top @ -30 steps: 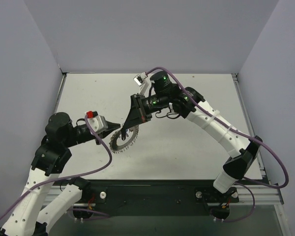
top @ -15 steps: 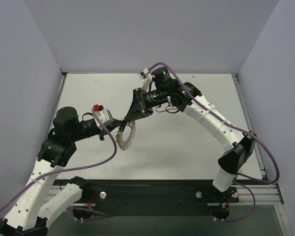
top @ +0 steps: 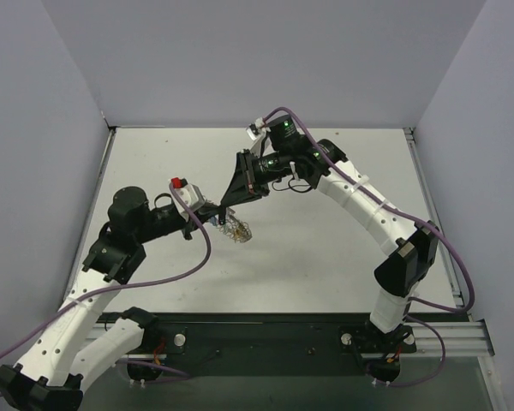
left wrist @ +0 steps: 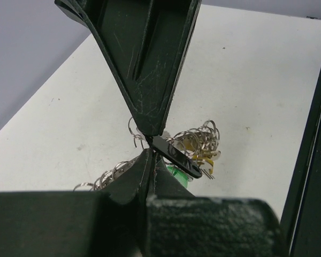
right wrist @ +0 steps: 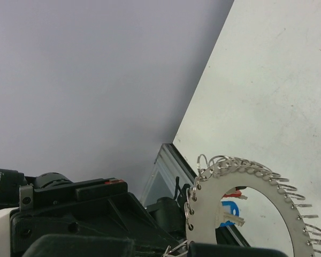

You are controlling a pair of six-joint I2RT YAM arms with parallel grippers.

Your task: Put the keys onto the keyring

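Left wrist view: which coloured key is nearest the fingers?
The green key, right beside the left gripper's fingers; the yellow key lies farther right.

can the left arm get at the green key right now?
Likely not: left pincer is shut, tip to tip with the right pincer at the keyring; the green key sits close beside its tips.

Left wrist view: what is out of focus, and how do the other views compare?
Left wrist: the near left gripper is blurred, the keyring loops beyond fairly sharp. Right wrist: keyring crisp. Top external: evenly lit, soft shadows, keyring small.
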